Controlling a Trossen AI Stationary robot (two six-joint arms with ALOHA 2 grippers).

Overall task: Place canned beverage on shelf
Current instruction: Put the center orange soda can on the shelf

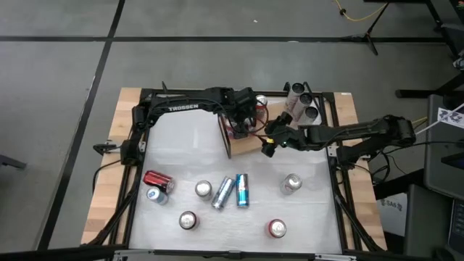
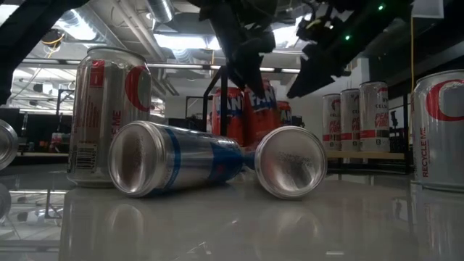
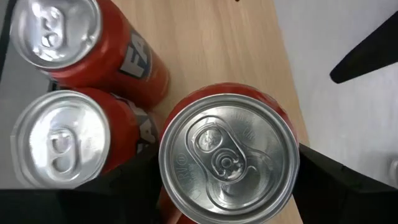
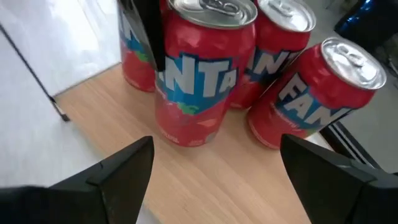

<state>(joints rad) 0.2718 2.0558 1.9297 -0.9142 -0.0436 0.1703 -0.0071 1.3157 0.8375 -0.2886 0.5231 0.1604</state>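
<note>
A red Fanta can (image 3: 227, 155) stands upright on the light wooden shelf (image 1: 250, 145), in front of two more red cans (image 3: 56, 140). My left gripper (image 1: 243, 119) reaches down over it and is opening around it. In the low view that gripper (image 2: 246, 58) hangs above the red cans (image 2: 254, 109). My right gripper (image 4: 214, 186) is open, its fingers spread wide over the shelf's near edge (image 4: 93, 112) and pointing at the red can (image 4: 199, 81). It touches nothing. It also shows in the high view (image 1: 270, 143). My left gripper has the red can between its two fingers, on opposite sides of the upper wall just below the rim (image 3: 166, 163). The fingers come from above, slanting down; one finger (image 4: 149, 31) lies along the can's side. The can is upright, its base (image 4: 186, 140) on the shelf.
Several loose cans sit on the white table near the front: a red one lying down (image 1: 157, 181), two blue and silver ones lying down (image 1: 232, 192), upright silver ones (image 1: 291, 183). Three tall cans (image 1: 301, 101) stand at the back right. A dark upright rail (image 1: 225, 138) edges the shelf.
</note>
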